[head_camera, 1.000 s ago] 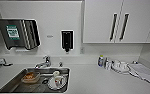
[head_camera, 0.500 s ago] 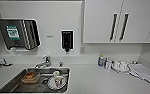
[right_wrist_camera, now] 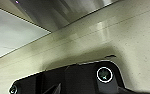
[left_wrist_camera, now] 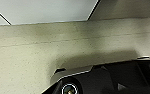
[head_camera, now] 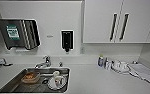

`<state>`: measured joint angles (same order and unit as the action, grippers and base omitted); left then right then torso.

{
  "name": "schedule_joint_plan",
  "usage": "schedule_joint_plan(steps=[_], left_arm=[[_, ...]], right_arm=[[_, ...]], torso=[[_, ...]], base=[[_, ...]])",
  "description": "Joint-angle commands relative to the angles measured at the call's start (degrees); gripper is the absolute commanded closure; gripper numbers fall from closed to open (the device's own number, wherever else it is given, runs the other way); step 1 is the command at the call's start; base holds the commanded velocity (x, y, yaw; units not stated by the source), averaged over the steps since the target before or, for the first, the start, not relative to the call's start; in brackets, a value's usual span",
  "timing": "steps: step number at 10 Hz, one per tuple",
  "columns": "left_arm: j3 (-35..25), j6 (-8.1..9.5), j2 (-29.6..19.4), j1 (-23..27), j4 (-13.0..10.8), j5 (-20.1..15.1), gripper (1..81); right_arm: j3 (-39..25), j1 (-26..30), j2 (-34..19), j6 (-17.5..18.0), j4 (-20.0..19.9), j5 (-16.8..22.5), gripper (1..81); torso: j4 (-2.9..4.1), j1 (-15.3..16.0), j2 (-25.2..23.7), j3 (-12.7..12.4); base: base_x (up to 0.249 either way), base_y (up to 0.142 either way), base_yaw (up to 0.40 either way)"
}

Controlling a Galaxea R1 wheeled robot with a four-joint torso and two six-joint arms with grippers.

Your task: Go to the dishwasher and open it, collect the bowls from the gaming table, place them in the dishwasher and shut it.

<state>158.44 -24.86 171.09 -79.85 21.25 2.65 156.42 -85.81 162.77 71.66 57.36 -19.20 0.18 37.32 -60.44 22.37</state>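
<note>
Left wrist view: robot's wide plate is glossy black with a thin pale edge line, and carries a round fitting ringed in white at one corner. Right wrist view: same black plate, rounded corner; a white-ringed round fitting with greenish centre, and a smaller one at another corner.

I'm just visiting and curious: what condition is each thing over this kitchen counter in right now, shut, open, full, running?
Upper cabinet doors: shut.
Sink: holds dishes, not stacked neatly.
Brown-filled container: lying in the sink, upright.
White cup: tipped on its side in the sink.
Tap: no water seen running.
Paper towel dispenser: closed, on the wall.
Soap dispenser: mounted on the wall.
Small bottle: standing upright on the counter.
</note>
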Motion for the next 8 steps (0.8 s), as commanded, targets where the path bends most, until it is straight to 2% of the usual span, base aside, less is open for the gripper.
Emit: schedule_joint_plan(steps=[1, 2, 5, 8], left_arm=[[0.6, 0.07, -0.2, 3.2, 0.3, -2.9, 1.0], [0.9, 0.07, 0.1, 2.8, 0.3, -3.2, 1.0], [4.2, 0.07, 2.0, 2.4, 0.4, -2.9, 1.0], [5.2, 0.07, 2.5, 2.3, 0.4, -2.8, 1.0]], right_arm=[[9.9, 3.2, 6.3, -0.4, 4.2, 7.5, 1.0], [9.4, 3.2, 6.4, -0.4, 4.5, 9.2, 1.0], [7.4, 3.1, 6.6, -4.4, 4.6, 9.4, 1.0], [7.0, 2.9, 6.8, -4.9, 4.8, 9.4, 1.0]], torso=[[0.0, 0.0, 0.0, 0.0], [0.0, 0.0, 0.0, 0.0], [0.0, 0.0, 0.0, 0.0], [0.0, 0.0, 0.0, 0.0]], base=[[0.0, 0.0, 0.0], [0.0, 0.0, 0.0], [0.0, 0.0, 0.0], [0.0, 0.0, 0.0]])
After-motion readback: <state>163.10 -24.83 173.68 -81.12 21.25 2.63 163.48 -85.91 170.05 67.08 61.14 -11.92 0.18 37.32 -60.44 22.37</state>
